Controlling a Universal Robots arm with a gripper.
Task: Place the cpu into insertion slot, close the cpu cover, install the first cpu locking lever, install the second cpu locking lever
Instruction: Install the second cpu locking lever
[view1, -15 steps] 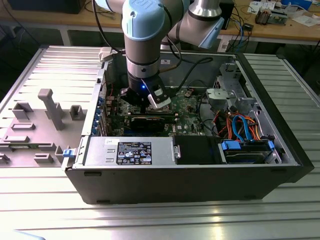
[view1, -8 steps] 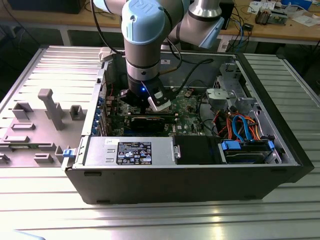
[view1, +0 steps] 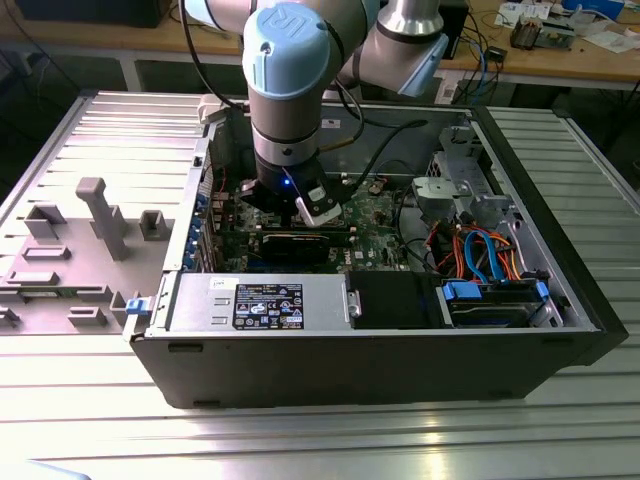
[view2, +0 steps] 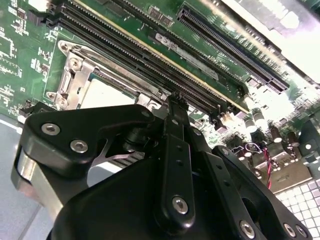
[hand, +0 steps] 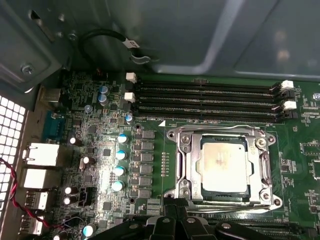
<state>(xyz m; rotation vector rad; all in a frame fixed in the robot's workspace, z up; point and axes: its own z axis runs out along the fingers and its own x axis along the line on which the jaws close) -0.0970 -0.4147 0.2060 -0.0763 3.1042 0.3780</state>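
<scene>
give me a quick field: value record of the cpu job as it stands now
cpu: seated in the insertion slot, silver top showing
cpu cover: down, framing the chip
memory slots: beside the socket, on the same green board
gripper: low over the motherboard, at the socket's edge, holding nothing visible
arm: reaching down into the open computer case

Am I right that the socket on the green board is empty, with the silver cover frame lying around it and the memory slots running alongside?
Not quite: the insertion slot isn't empty. The first wrist view shows the cpu seated in it, framed by the cpu cover, with the memory slots alongside.
</scene>
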